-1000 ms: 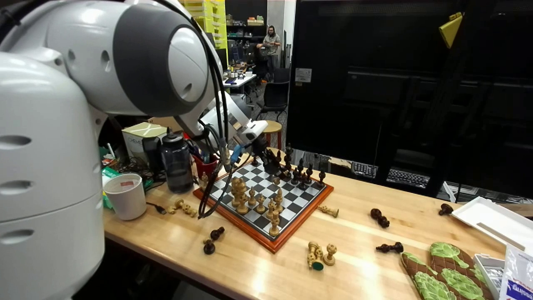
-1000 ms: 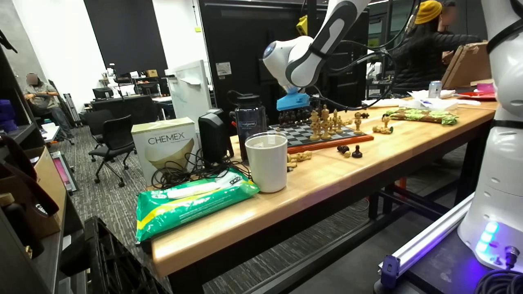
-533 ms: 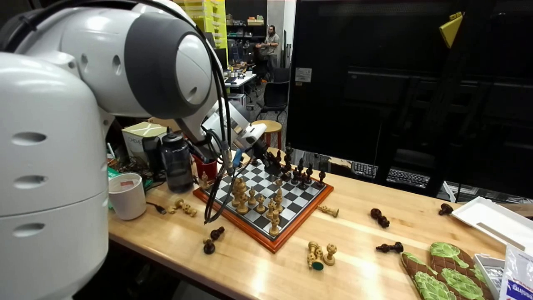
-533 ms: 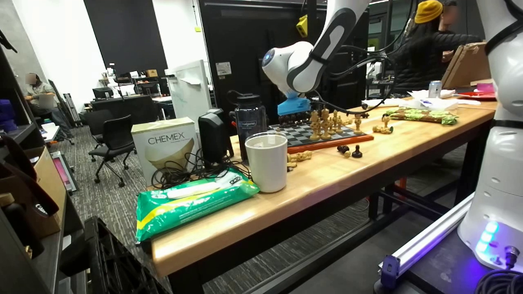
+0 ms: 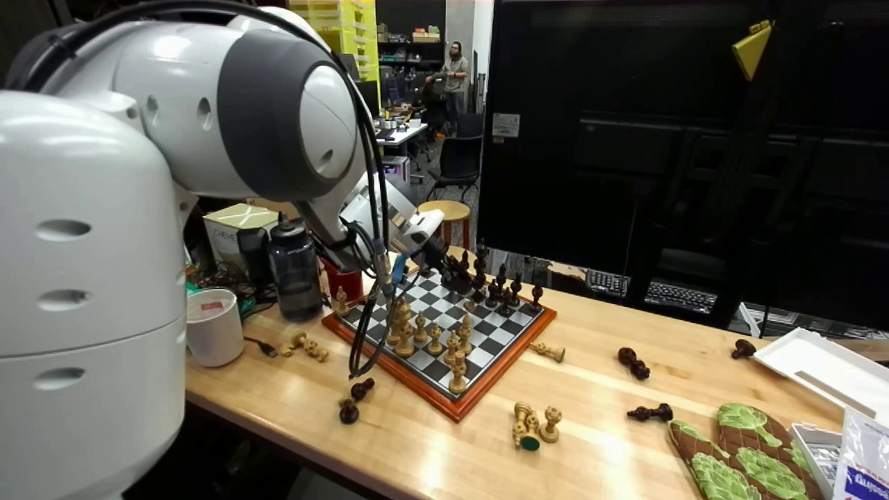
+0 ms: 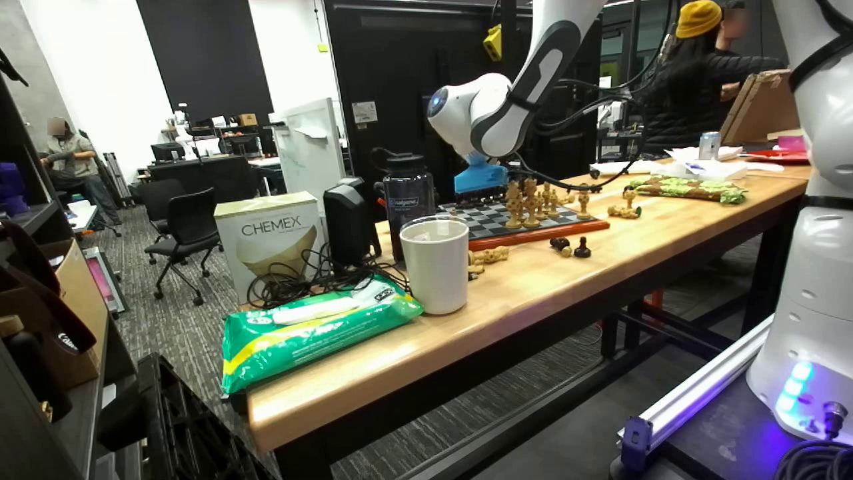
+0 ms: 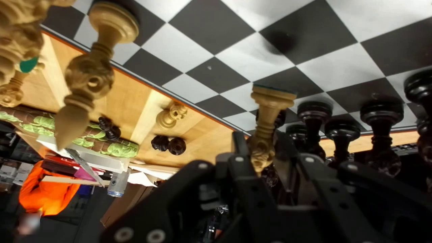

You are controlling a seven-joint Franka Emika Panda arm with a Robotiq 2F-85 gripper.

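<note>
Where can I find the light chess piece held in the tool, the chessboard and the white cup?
Light chess piece (image 7: 266,124): in the wrist view, on its stem.
Chessboard (image 5: 503,364): in an exterior view, on its reddish wooden rim.
White cup (image 6: 435,277): in an exterior view, on its outer wall.

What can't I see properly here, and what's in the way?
Held light chess piece: wrist view, head partly covered by the tool.
Dark chess piece behind it: wrist view, partly hidden by that one.
Leftmost light pieces: wrist view, cut off by the edge.
Far person: in an exterior view, face blurred.
</note>
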